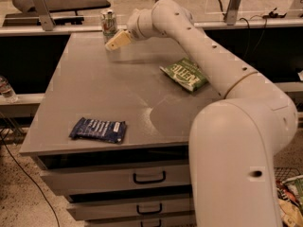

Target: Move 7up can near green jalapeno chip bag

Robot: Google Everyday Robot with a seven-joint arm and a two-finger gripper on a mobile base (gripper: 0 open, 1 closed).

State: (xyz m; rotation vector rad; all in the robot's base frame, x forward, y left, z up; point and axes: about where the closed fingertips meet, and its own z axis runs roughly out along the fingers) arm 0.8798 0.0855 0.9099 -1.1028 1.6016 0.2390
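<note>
The gripper [117, 40] hovers just beside the 7up can [108, 22] at the far edge of the grey bench [94, 89], seemingly lining up to take it; whether it is open or closed I cannot tell. The green jalapeno chip bag [184, 74] lies flat toward the right edge, well apart from the can. A dark blue snack packet [98, 129] rests near the front-left corner, drawers [142, 176] below.

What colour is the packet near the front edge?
Dark blue packet, camera view; gripper beside 7up can.
</note>
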